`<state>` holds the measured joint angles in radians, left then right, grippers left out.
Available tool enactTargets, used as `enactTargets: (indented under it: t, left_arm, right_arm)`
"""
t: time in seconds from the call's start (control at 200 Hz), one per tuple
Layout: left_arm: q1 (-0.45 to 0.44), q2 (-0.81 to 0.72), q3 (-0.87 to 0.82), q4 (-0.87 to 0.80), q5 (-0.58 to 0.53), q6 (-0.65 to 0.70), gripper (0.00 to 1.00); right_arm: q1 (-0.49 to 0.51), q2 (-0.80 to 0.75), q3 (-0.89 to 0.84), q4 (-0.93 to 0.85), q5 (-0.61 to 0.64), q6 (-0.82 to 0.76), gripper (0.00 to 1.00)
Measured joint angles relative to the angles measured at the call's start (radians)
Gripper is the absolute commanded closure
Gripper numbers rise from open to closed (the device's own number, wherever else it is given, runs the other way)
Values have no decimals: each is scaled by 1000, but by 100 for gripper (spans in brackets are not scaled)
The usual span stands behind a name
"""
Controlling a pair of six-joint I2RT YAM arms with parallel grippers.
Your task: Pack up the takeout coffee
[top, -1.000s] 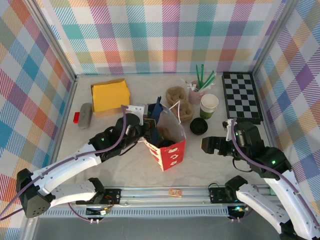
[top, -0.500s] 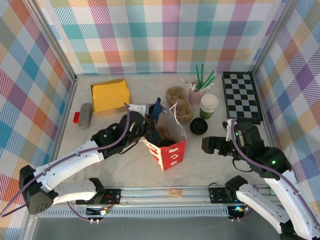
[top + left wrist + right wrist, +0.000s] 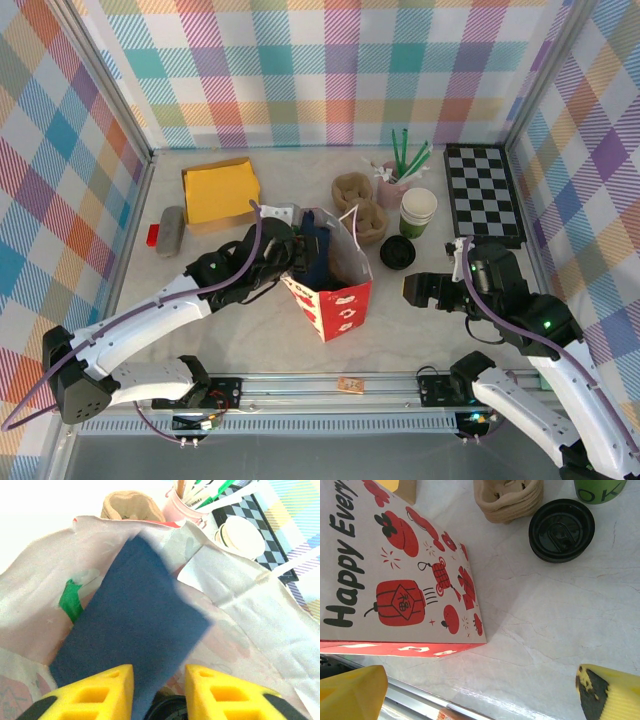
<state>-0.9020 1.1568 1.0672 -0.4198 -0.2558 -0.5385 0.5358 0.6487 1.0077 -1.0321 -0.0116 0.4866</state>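
A red-and-white paper bag (image 3: 338, 298) stands open at mid table. My left gripper (image 3: 288, 252) is at its mouth, and its yellow fingers (image 3: 100, 692) stand apart. A dark blue flat sheet (image 3: 135, 620) leans loose inside the bag, blurred, with its lower end in the gap between the fingers. Just below it, a round black lid (image 3: 170, 711) peeks out low in the bag and looks like the top of the takeout coffee. My right gripper (image 3: 415, 288) hovers open to the right of the bag, over bare table, with nothing in it.
A loose black lid (image 3: 397, 252) and a lidless green-and-cream cup (image 3: 418, 212) sit right of the bag. Behind it are brown cup carriers (image 3: 368, 222) and a pink holder of straws (image 3: 393, 185). A chessboard (image 3: 483, 193) lies far right, a yellow box (image 3: 220, 190) back left.
My left gripper has gone from shut to open and let go of the blue sheet, which has sunk lower into the bag. The right arm has stayed put.
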Motion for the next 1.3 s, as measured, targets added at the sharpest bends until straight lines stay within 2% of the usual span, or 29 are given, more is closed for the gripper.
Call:
enactTargets:
  t: [0.36,0.505,0.855,1.301]
  left_arm:
    - [0,8,43,-3,0,4,63]
    - [0,23,75,-8,2,7,58]
    - [0,22,120,-30,4,8,55]
    - [-6,12,285,-135,2,58,53]
  right_arm:
    - [0,0,0,6,0,0,3]
    - [0,2,0,8,0,0,3]
    - [0,17,0,15,-1,-5,2]
    - [0,77,62,-15,-28,-55,1]
